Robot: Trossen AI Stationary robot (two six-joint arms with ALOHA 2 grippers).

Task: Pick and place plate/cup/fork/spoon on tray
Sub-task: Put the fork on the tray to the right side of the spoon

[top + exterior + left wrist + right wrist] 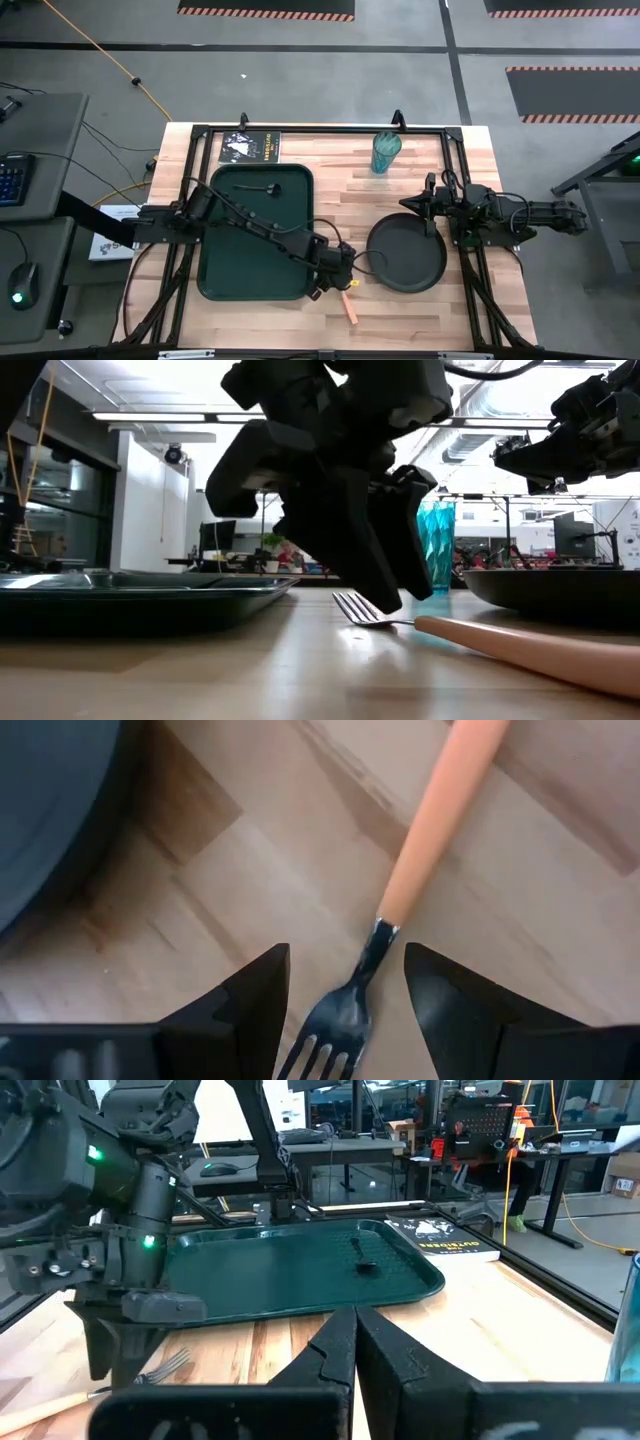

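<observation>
The fork (350,305) lies flat on the wooden table between the green tray (258,230) and the black plate (406,252), orange handle (440,820) toward the near edge. My left gripper (345,1020) is open and tilted down over it. Its fingers stand on either side of the metal head (340,1015), just above the table, touching nothing. The spoon (268,187) lies in the tray's far part. The teal cup (386,152) stands upright near the far edge. My right gripper (425,200) is shut and waits level, above the plate's far rim.
A black booklet (250,147) lies beyond the tray's far edge. The plate's rim (50,810) is close beside my left gripper. Bare wood lies near the front edge around the fork handle (530,650). A black frame (300,130) runs around the table.
</observation>
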